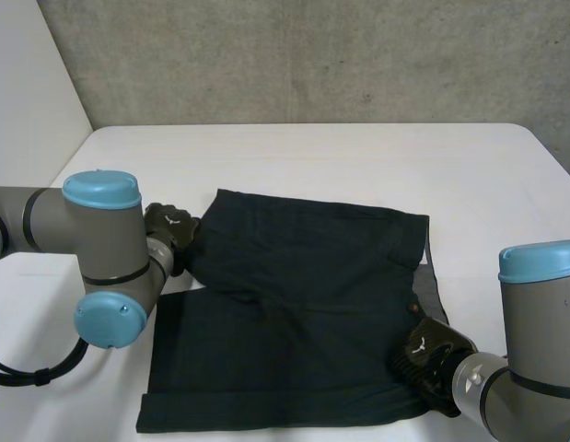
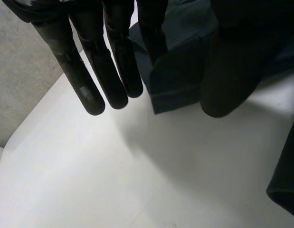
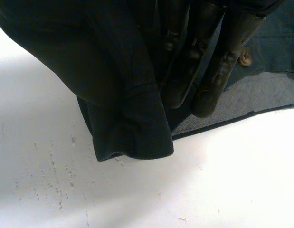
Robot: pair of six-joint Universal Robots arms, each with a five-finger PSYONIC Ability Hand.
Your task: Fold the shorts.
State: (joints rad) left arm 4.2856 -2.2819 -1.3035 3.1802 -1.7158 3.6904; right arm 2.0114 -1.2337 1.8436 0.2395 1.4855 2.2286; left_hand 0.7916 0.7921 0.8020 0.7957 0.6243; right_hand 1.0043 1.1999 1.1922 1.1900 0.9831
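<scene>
Left hand (image 2: 101, 61) is open near the far leg of the dark shorts (image 1: 294, 304), not gripping it, fingers straight. Right hand (image 1: 430, 354) is bunched round the waistband edge near the button (image 3: 245, 57). The shorts are mostly flat on the white bench (image 1: 312, 157), so I'd say the first fold's just starting. Next, the left hand needs to move to the near leg's hem and grip it, while the right hand keeps its hold.

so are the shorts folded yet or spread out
Mostly spread, not folded: the shorts lie flat across the table, the left hand open near the far leg and the right hand pinching a near edge.
</scene>
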